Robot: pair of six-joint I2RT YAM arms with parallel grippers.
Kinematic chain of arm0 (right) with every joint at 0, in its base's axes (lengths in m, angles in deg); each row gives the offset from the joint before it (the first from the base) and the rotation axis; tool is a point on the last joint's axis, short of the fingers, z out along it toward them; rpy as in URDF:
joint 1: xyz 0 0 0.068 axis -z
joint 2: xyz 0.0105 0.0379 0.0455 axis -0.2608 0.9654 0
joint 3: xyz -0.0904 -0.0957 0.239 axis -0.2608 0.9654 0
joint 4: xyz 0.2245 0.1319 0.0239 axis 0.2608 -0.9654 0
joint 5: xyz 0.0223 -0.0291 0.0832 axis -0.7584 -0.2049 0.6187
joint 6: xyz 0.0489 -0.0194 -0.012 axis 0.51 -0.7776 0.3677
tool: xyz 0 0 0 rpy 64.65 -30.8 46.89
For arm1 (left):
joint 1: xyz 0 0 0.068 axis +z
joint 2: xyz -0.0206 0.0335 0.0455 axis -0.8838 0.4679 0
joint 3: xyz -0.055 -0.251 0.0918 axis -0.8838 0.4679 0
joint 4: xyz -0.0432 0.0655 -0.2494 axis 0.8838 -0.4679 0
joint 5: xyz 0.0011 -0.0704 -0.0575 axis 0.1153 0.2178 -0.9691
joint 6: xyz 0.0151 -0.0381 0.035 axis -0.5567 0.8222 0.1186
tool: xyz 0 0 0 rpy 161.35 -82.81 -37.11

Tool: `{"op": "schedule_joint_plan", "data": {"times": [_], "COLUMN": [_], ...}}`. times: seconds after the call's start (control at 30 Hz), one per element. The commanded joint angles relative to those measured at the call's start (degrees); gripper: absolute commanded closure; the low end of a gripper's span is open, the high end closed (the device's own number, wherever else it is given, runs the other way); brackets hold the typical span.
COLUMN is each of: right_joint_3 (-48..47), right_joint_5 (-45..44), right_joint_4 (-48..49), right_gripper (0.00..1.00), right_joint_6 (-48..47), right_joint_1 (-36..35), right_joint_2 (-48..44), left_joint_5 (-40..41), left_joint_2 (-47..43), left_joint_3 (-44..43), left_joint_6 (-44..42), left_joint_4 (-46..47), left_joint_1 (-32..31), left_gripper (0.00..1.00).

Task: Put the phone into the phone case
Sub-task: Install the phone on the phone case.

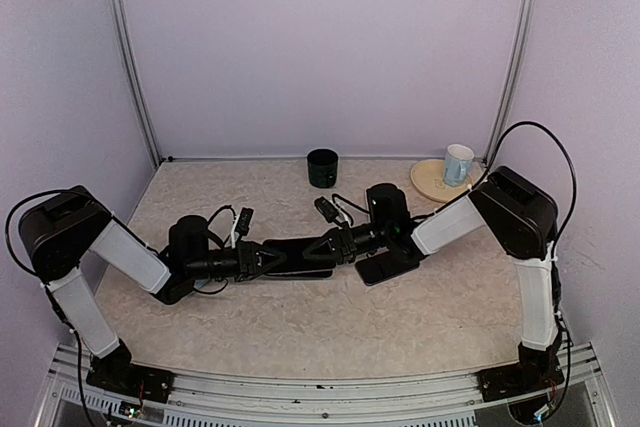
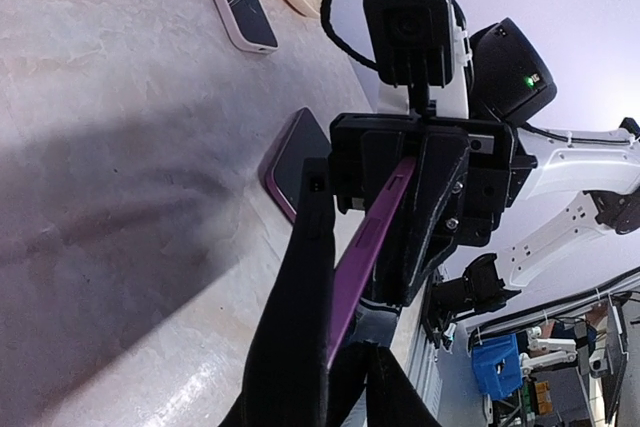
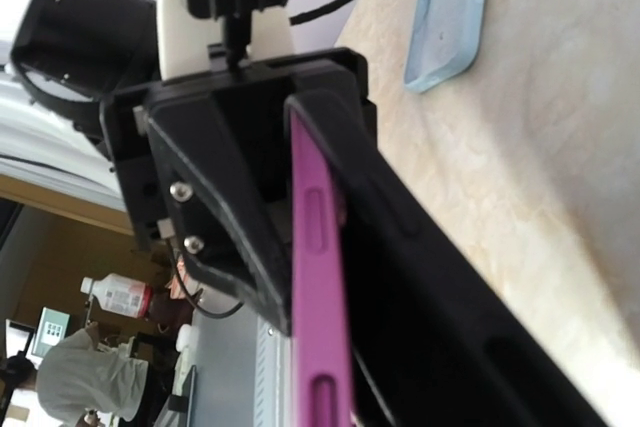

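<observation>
The speckled beige counter carries everything. The left arm and right arm lie low and reach towards each other at its middle. Between them is a flat purple-edged phone case, dark on its broad face, held flat some way above the counter. The left gripper has its jaws closing on one end, and the right gripper has its jaws clamped on the other. Whether a phone already sits inside cannot be told.

Just beside the right gripper, a dark flat phone with a purple rim lies on the counter. At the far right corner is a round wooden plate with a white and blue mug standing on it. A small black cup stands upright by the back wall. The right wrist view shows a light blue flat case lying on the counter beyond the left gripper.
</observation>
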Motion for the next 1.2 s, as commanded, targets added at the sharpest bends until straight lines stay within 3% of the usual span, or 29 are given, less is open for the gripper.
{"op": "schedule_joint_plan", "data": {"times": [0.0,0.43,0.67,0.9,1.17], "right_joint_3": [-0.34,0.02,-0.27,-0.08,-0.04], "right_joint_5": [-3.46,-3.42,-3.09,-2.6,-3.37], "right_joint_4": [-1.78,-0.95,-1.32,-1.31,-4.91], "right_gripper": [1.0,0.98,0.94,0.78,0.69], "right_joint_6": [0.5,0.37,0.49,1.03,-0.96], "right_joint_1": [-1.44,-1.46,-1.33,-1.2,-0.71], "right_joint_2": [-1.03,-1.74,-1.49,-1.96,-3.94], "left_joint_5": [-5.24,-6.63,-6.91,-7.01,-6.45], "left_joint_2": [-1.5,-0.7,-0.46,-0.26,-0.21], "left_joint_3": [-1.15,-0.44,-0.11,0.93,1.44], "left_joint_6": [-1.0,1.56,2.06,2.59,2.92], "left_joint_4": [10.45,15.7,17.0,19.63,19.95], "left_joint_1": [-1.98,-2.42,-2.43,-2.17,-1.48], "left_gripper": [0.82,0.98,1.0,1.0,1.0]}}
